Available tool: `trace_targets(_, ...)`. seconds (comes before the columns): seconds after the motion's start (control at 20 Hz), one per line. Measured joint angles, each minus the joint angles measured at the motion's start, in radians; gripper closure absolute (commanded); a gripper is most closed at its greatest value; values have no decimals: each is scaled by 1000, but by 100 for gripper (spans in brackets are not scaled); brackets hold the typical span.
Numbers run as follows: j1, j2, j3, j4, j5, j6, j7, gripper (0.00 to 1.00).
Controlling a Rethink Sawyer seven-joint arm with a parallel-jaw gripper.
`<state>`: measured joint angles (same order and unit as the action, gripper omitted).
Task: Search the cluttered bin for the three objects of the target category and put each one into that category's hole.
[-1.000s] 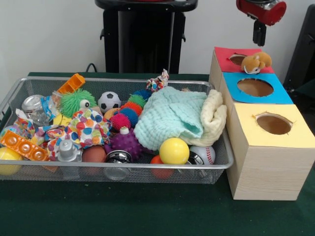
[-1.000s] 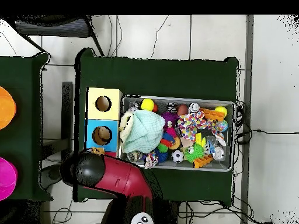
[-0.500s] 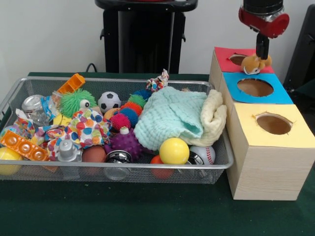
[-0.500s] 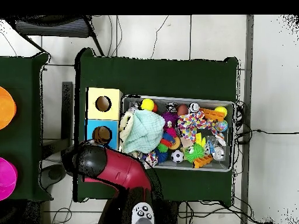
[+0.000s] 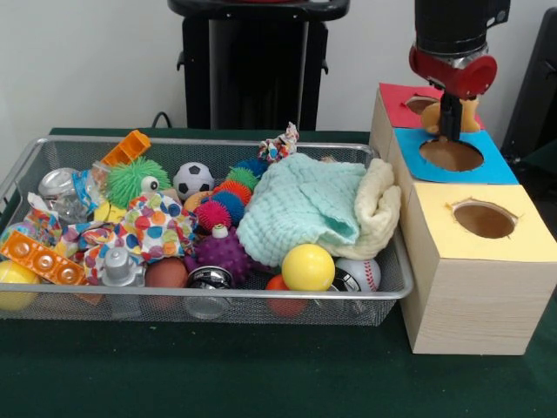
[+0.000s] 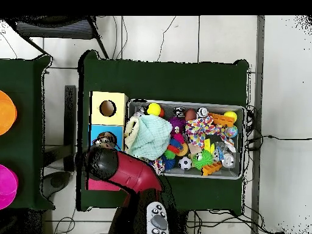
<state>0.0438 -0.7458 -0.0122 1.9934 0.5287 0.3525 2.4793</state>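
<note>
Bin of toys lies beside the holed boxes.

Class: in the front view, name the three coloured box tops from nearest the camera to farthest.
Yellow box top → blue box top → red box top.

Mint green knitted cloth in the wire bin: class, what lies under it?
Under the mint green knitted cloth a cream fleece blanket pokes out at one side. Anything else beneath it in the wire bin is covered.
</note>
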Motion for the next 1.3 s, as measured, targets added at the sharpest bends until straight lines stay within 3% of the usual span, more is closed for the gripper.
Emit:
trace_targets(0.5, -13, 14, 11, 25, 2, -11, 0, 100)
trace_targets(1.3, 106, -12, 12, 25, 18, 49, 0, 100)
